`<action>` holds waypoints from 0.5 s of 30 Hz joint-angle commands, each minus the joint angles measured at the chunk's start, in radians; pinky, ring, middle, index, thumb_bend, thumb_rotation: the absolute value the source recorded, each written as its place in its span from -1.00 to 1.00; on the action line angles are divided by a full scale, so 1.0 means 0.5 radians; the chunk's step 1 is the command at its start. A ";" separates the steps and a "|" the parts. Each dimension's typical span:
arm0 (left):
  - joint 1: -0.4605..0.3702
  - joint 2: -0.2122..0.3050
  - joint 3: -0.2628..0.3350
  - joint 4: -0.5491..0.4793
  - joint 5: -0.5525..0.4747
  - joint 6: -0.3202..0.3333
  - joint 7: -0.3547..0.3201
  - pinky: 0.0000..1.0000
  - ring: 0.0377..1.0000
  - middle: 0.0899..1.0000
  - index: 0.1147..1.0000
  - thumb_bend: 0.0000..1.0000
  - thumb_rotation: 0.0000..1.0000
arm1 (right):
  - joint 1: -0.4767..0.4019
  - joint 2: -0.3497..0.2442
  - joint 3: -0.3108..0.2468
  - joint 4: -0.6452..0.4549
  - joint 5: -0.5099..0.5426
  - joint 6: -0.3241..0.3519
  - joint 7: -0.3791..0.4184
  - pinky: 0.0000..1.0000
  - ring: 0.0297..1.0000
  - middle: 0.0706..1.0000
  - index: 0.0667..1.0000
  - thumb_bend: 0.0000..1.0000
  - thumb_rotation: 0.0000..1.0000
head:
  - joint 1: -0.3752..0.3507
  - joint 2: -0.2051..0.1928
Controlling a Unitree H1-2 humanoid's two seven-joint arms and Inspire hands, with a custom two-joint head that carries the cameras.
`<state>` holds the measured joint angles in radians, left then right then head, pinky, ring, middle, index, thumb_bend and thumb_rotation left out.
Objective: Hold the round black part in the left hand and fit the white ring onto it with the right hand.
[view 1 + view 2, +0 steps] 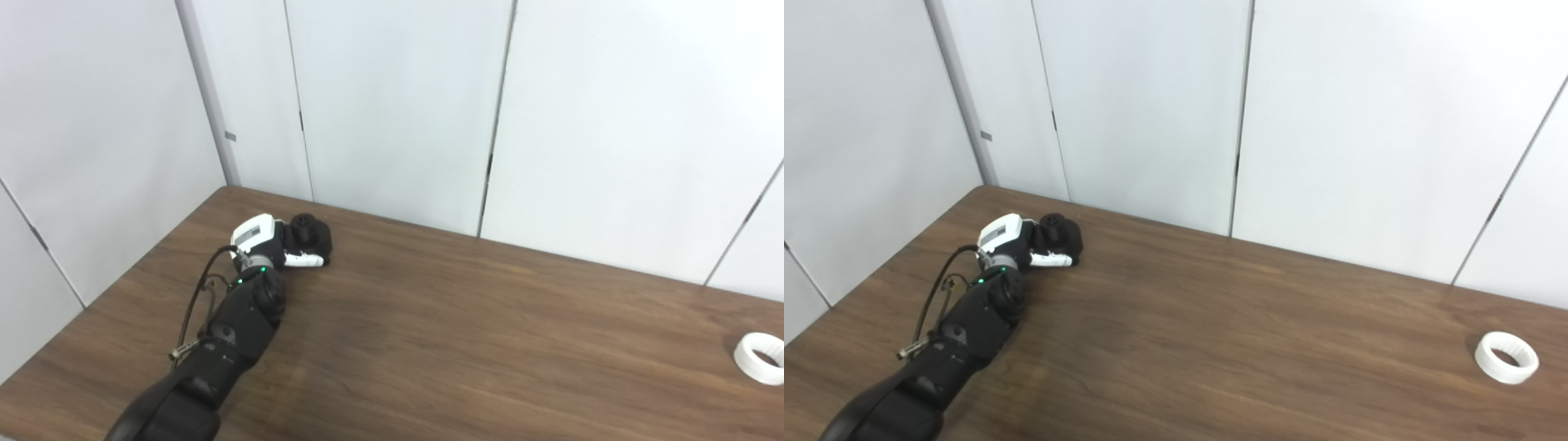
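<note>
In the left-middle of the frame, the left hand (269, 244) rests low on the brown worktop (465, 343), its fingers (304, 261) wrapped around the round black part (310, 235), which sits on the worktop near the white wall panels (392, 104). The white ring (1507, 358) lies flat by itself at the far right edge, well apart from the part. The right hand is out of view.

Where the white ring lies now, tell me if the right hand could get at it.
Probably yes. The white ring lies alone on the right side of the table with nothing around it. The right hand is out of view, so its reach is a guess.
</note>
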<state>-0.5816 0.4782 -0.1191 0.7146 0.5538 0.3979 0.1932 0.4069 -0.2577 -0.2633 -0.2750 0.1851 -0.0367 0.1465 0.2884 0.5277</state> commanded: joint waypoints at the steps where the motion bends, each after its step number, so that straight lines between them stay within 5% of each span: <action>1: -0.090 0.054 0.030 -0.048 -0.004 -0.012 0.066 1.00 0.90 0.75 0.44 1.00 -0.06 | 0.023 -0.019 0.009 -0.045 0.001 0.048 -0.001 1.00 1.00 0.92 0.91 0.28 1.00 | 0.003 0.003; 15: -0.047 -0.023 0.208 0.012 -0.231 -0.195 0.203 0.67 0.68 0.61 0.46 1.00 -0.10 | 0.013 -0.046 0.006 -0.016 -0.028 0.018 0.016 1.00 1.00 0.95 0.91 0.27 1.00 | 0.001 0.025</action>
<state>-0.5679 0.4608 -0.0185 0.7194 0.4548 0.3299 0.2846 0.4071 -0.2619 -0.2632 -0.2777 0.1736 -0.0328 0.1486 0.2884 0.5399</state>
